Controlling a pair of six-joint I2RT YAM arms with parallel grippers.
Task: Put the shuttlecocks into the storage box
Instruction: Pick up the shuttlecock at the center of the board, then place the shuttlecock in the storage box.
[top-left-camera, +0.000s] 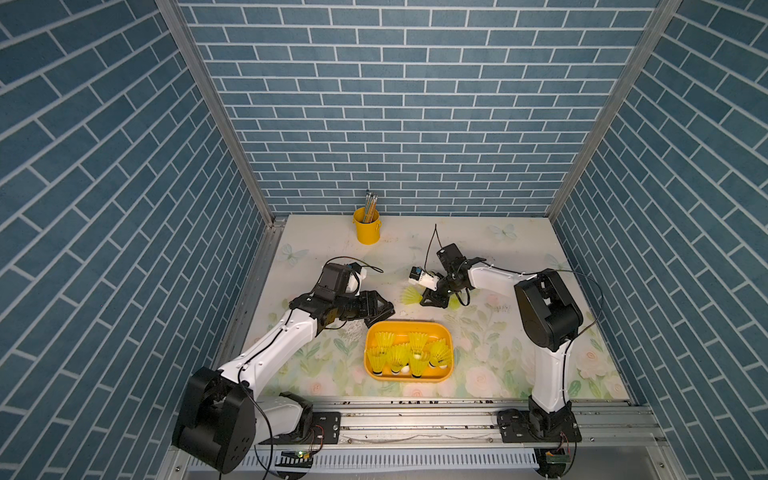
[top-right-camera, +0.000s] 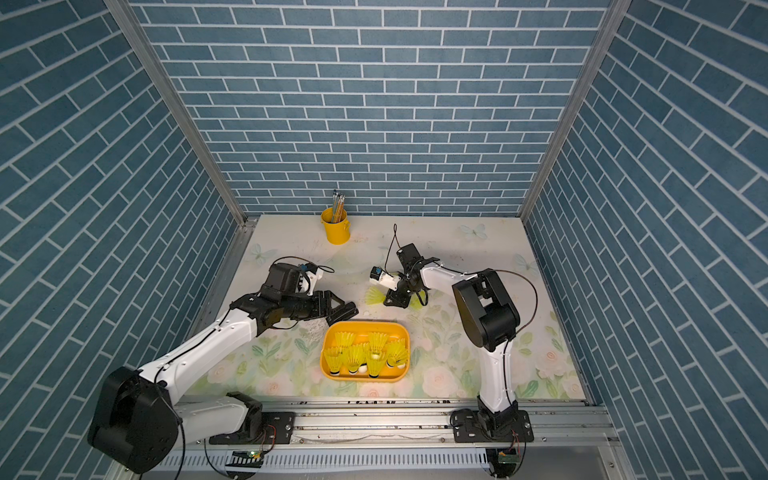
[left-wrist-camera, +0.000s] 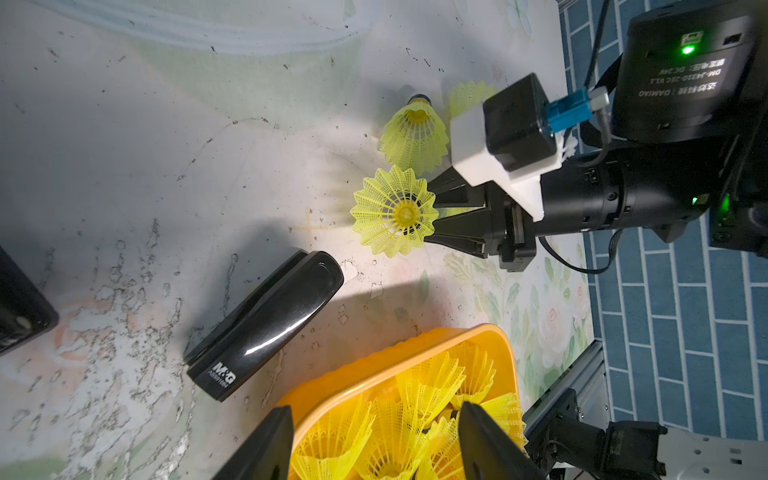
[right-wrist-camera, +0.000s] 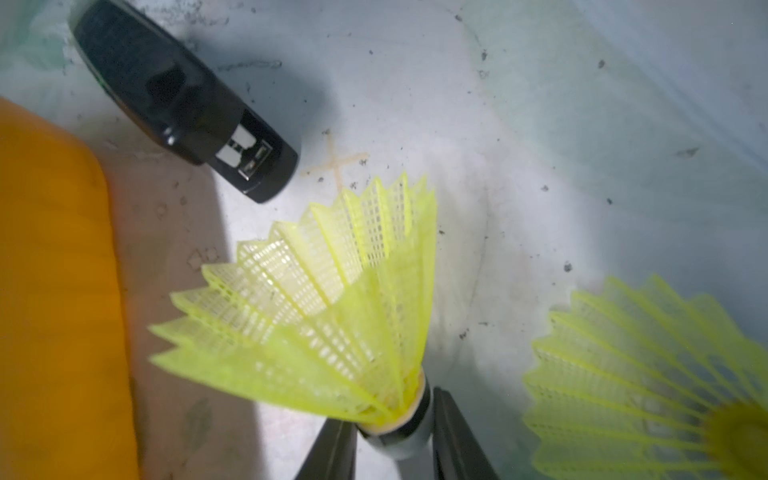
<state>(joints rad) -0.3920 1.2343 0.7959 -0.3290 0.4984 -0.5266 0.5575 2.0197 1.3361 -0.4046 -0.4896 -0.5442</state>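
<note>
The orange-yellow storage box (top-left-camera: 409, 324) (top-right-camera: 365, 323) sits front of centre with several neon yellow shuttlecocks (top-left-camera: 409, 353) (top-right-camera: 365, 353) inside. My right gripper (right-wrist-camera: 395, 419) (top-left-camera: 428, 297) is shut on the white tip of one shuttlecock (right-wrist-camera: 316, 299) (left-wrist-camera: 395, 212) (top-left-camera: 411, 296) just behind the box, its skirt pointing left. Another shuttlecock (left-wrist-camera: 415, 137) (right-wrist-camera: 648, 382) (top-left-camera: 456, 305) lies on the table beside that gripper. My left gripper (left-wrist-camera: 374, 449) (top-left-camera: 380, 309) hangs open over the box's far left corner (left-wrist-camera: 395, 353), holding nothing.
A black stapler (left-wrist-camera: 266, 320) (right-wrist-camera: 183, 99) lies on the table behind the box's far left corner, to the left of the held shuttlecock. A yellow bucket of pencils (top-left-camera: 366, 228) (top-right-camera: 336, 228) stands at the back. Blue brick walls close in three sides.
</note>
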